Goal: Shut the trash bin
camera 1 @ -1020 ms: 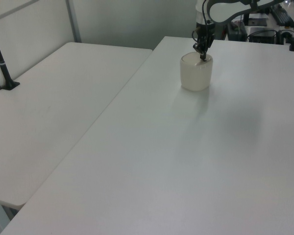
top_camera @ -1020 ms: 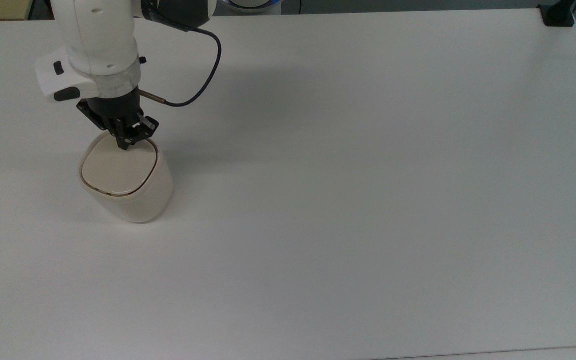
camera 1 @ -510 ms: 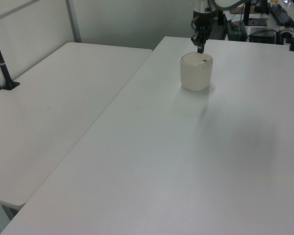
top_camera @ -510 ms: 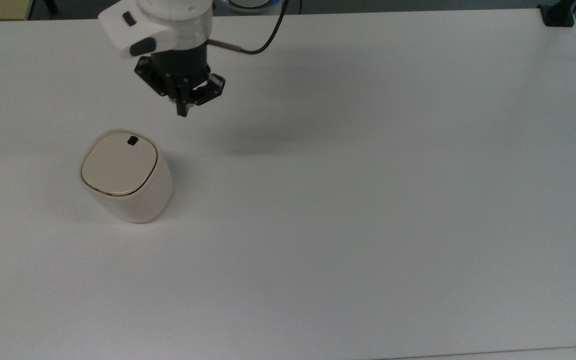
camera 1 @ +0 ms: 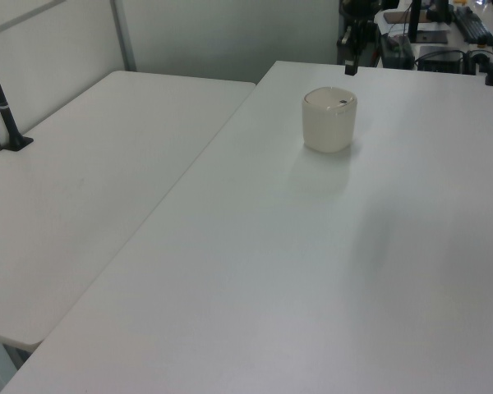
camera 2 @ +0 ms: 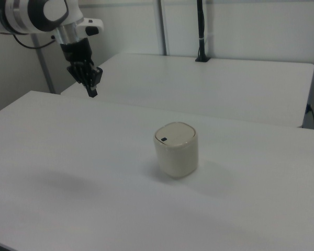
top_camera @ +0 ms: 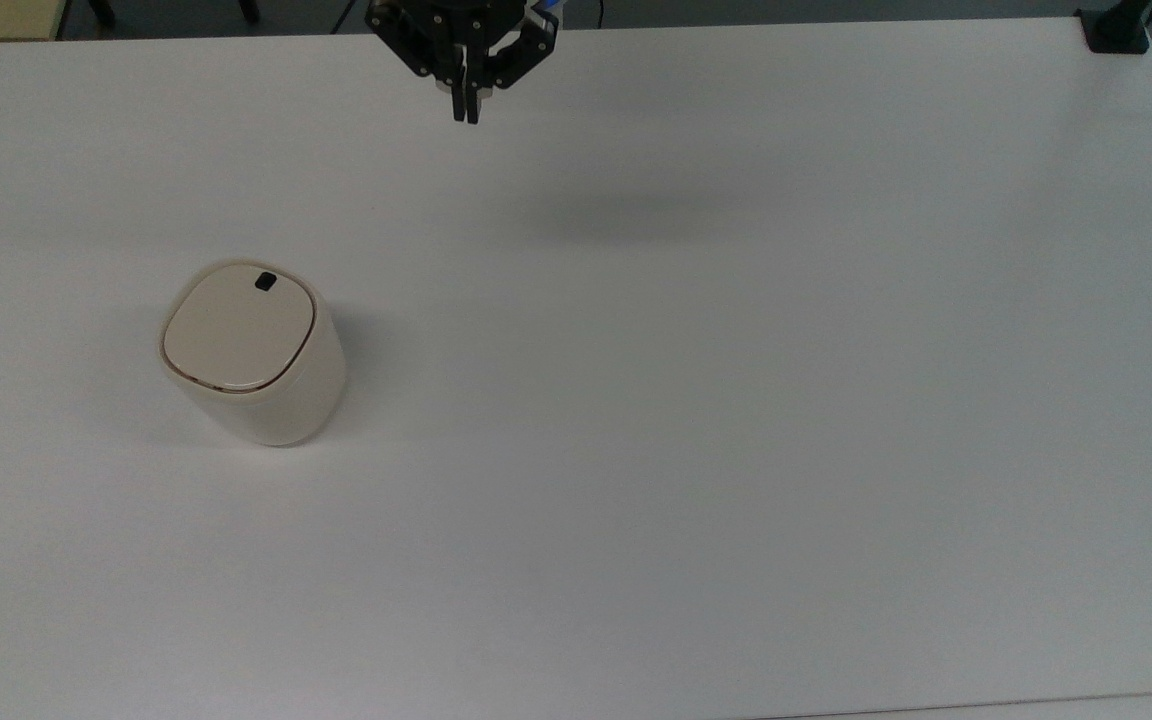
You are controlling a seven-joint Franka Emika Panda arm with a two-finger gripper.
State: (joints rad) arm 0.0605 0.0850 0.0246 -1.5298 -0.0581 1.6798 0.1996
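Observation:
The cream trash bin (top_camera: 254, 352) stands upright on the white table (top_camera: 696, 400), in the top view's left half. Its flat lid (top_camera: 238, 328) lies flush on the body, and a small black latch tab (top_camera: 263, 283) shows at the lid's far edge. The bin also appears in the left view (camera 1: 329, 120) and the right view (camera 2: 176, 149). My gripper (top_camera: 465, 115) hangs high over the table's far edge, well away from the bin, with its black fingers pressed together and nothing between them. It also shows in the right view (camera 2: 92, 93) and the left view (camera 1: 350, 69).
A second white table (camera 2: 209, 83) stands beside this one, with a black clamp post (camera 2: 201, 31) on it. A black clamp (top_camera: 1116, 30) sits at the top view's upper right corner. Desks with equipment (camera 1: 444, 33) stand beyond the table in the left view.
My gripper has lifted off the bin's lid and pulled away up and toward the top view's upper middle. The bin has stayed in place with its lid down.

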